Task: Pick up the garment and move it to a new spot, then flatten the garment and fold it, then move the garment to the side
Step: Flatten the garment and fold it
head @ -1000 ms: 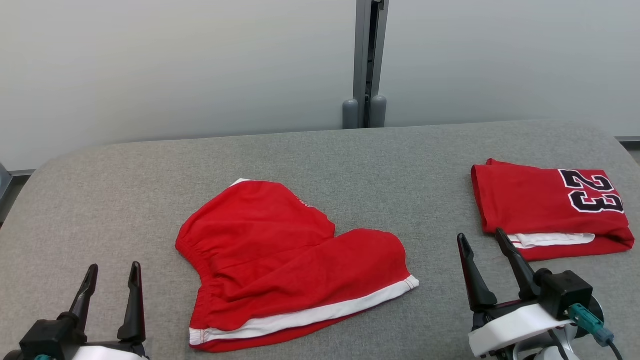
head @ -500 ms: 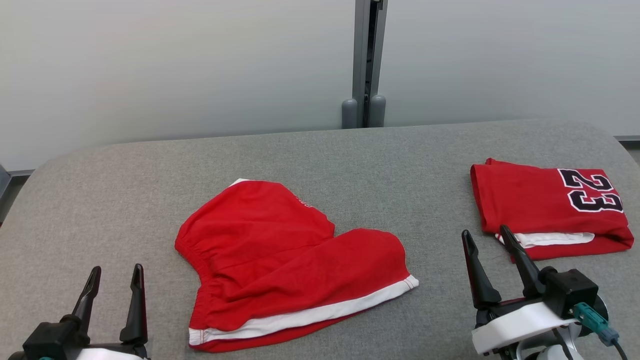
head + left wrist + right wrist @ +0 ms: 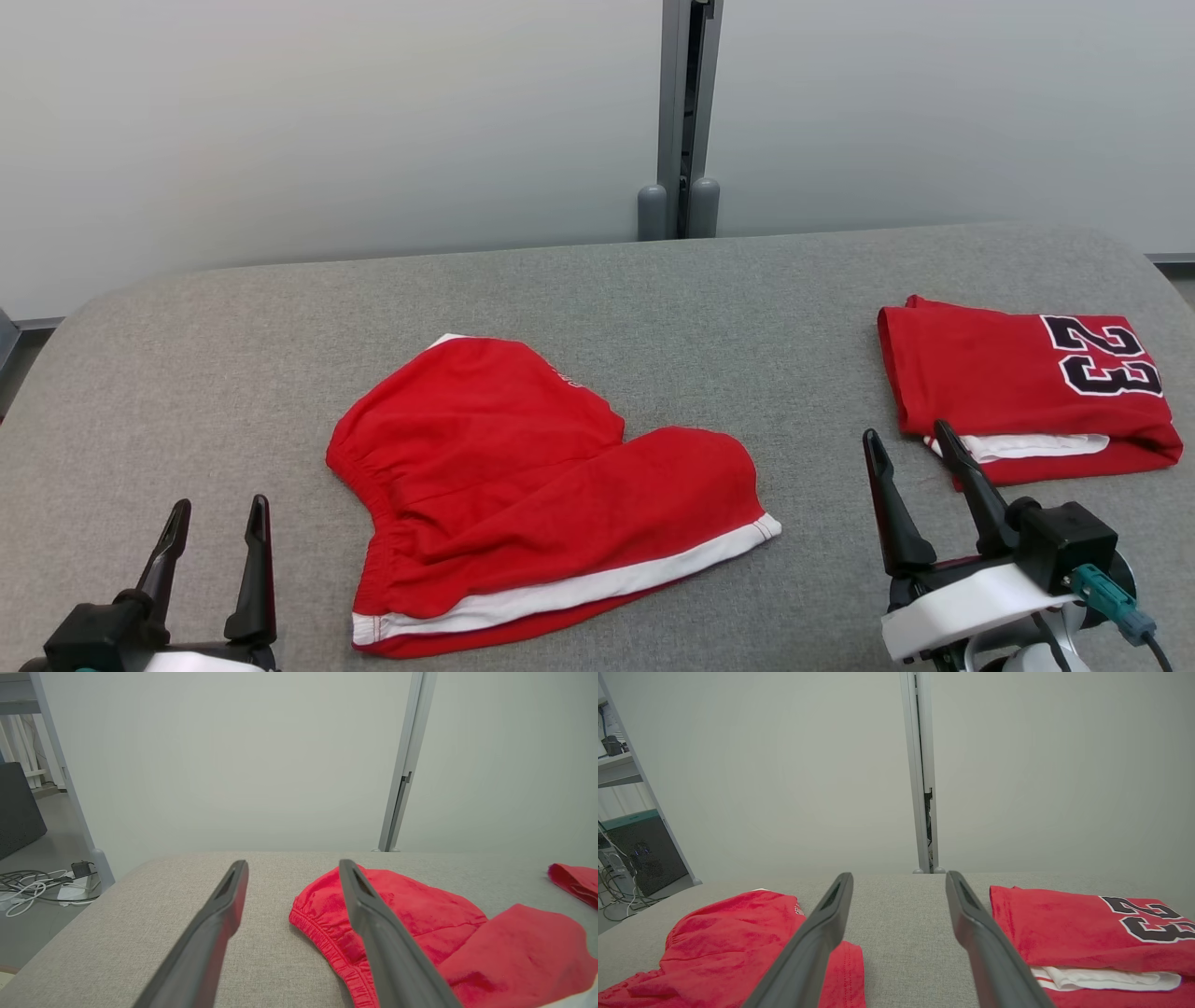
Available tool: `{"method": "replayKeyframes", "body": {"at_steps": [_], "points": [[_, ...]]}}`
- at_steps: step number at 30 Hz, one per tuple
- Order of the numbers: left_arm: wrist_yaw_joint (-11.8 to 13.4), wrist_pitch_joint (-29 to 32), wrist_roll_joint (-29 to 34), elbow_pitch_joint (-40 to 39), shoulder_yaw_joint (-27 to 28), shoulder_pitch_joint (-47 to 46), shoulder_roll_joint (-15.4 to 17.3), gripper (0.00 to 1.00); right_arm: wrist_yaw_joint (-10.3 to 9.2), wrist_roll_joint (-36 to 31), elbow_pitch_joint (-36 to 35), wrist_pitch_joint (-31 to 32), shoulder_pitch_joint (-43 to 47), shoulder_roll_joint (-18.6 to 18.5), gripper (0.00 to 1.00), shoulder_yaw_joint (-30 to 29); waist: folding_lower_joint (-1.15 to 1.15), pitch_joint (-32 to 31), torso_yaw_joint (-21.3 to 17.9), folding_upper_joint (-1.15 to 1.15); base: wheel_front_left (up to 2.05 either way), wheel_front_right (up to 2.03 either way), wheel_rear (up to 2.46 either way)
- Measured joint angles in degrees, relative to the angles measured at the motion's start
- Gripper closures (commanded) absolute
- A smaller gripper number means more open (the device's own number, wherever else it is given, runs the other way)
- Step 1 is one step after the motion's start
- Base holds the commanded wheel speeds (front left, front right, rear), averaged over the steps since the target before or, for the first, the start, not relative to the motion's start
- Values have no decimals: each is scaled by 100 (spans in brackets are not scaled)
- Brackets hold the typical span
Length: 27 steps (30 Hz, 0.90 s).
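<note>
you have soft red cloth shorts (image 3: 523, 467), matt and lightly creased, with a smooth white band along the hem. they lie on a grey table top (image 3: 233, 373) of coarse woven fabric. the folded red cloth jersey (image 3: 980, 383) bears a smooth black printed number. the long dark fingers (image 3: 254, 560) of the left gripper (image 3: 219, 502) and right gripper (image 3: 905, 429) look like matt plastic, and the grey post (image 3: 686, 112) like dull metal.
</note>
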Motion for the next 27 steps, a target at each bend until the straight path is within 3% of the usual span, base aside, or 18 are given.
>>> {"method": "replayKeyframes", "body": {"at_steps": [27], "points": [[-342,8,182,293,227,-55,-231,0,0,113,363,152,-167,-1,0,236,0,10,46,0,0,0,0]]}}
